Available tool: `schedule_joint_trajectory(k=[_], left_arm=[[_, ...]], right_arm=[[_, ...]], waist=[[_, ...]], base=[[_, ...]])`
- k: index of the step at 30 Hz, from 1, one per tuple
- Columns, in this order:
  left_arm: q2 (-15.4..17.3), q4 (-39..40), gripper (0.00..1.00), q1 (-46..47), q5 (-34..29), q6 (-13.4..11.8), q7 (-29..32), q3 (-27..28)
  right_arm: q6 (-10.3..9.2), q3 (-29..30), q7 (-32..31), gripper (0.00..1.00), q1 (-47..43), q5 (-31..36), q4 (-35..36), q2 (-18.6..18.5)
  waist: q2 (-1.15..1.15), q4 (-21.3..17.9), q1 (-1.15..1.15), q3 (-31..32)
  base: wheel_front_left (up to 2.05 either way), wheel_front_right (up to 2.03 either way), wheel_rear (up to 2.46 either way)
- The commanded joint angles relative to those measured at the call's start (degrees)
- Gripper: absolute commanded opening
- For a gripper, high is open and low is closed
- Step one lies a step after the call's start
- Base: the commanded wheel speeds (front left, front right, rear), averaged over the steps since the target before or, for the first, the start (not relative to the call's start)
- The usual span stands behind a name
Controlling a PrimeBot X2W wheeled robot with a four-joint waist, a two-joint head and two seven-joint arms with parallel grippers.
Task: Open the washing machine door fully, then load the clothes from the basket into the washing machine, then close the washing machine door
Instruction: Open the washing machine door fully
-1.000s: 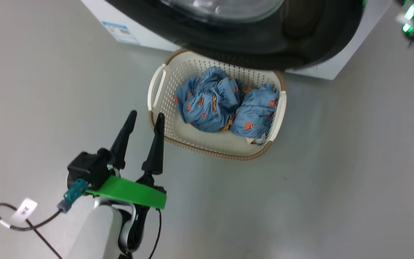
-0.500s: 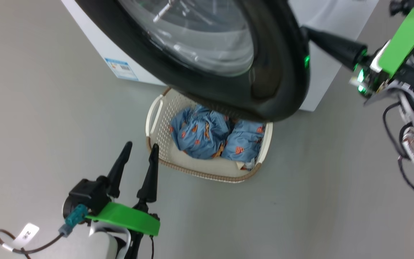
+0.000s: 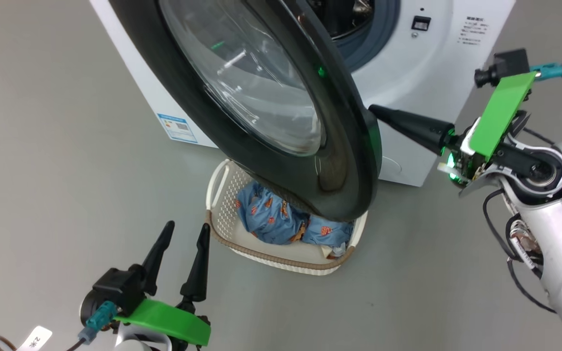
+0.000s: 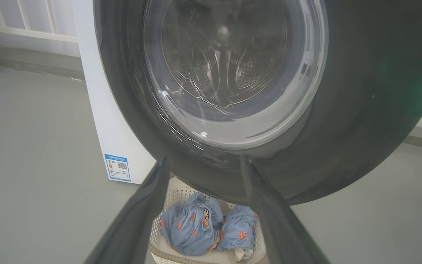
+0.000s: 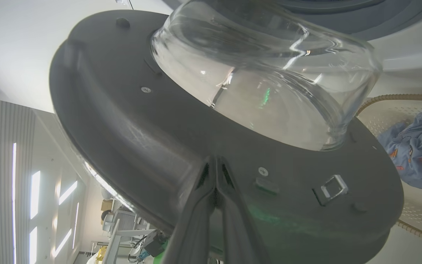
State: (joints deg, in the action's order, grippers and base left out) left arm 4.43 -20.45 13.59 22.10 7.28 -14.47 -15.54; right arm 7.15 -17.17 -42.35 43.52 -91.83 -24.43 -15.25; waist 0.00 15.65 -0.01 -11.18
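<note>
The white washing machine (image 3: 408,58) stands with its door (image 3: 349,161) swung partly out, the black rim hanging over the basket (image 3: 222,214). Light blue clothes (image 3: 266,219) lie bunched inside the basket. My right gripper (image 3: 376,111) is shut, its tips against the door's inner face (image 5: 123,110) just behind the rim, below the glass bowl (image 5: 269,73). My left gripper (image 3: 187,228) is open and holds nothing, low on the basket's left. The left wrist view has the door's front (image 4: 361,110) with the clothes (image 4: 196,227) beneath it.
Grey floor (image 3: 66,146) spreads around the machine and basket. The drum opening (image 3: 354,19) with its grey seal shows behind the door. A blue label (image 3: 177,127) marks the machine's lower corner. A white railing (image 4: 24,29) runs along the far wall.
The head camera has tilted up, bringing the machine's front and my right arm into view. The door now stands further out from the machine. My left gripper stays open.
</note>
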Motion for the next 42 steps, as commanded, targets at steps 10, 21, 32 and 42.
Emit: schedule_joint_trajectory(k=[10,21,32,42], left_arm=[[1.1,1.5,1.0,-1.1,0.0,0.2,-0.5,2.1],[1.1,1.5,1.0,-1.7,-0.2,0.2,-0.5,2.4],[1.1,1.6,1.0,-1.8,-0.3,0.2,-0.5,2.5],[1.2,1.5,1.0,-2.3,-0.4,0.2,-0.5,2.8]], right_arm=[[0.34,-1.3,-1.0,0.0,-2.9,0.8,2.2,3.4],[0.34,-2.6,-2.1,0.0,-4.8,1.2,2.8,5.8],[0.34,-4.5,-3.8,0.0,-6.3,1.1,3.8,8.4],[0.34,-6.0,-4.1,0.0,-7.4,1.3,3.7,10.2]], waist=[[0.0,3.4,0.01,1.5],[0.0,6.0,0.01,2.6],[0.0,7.5,0.01,3.1],[0.0,8.3,0.01,4.4]], base=[[0.0,0.0,0.0],[0.0,0.0,0.0],[0.0,0.0,0.0],[0.0,0.0,0.0]])
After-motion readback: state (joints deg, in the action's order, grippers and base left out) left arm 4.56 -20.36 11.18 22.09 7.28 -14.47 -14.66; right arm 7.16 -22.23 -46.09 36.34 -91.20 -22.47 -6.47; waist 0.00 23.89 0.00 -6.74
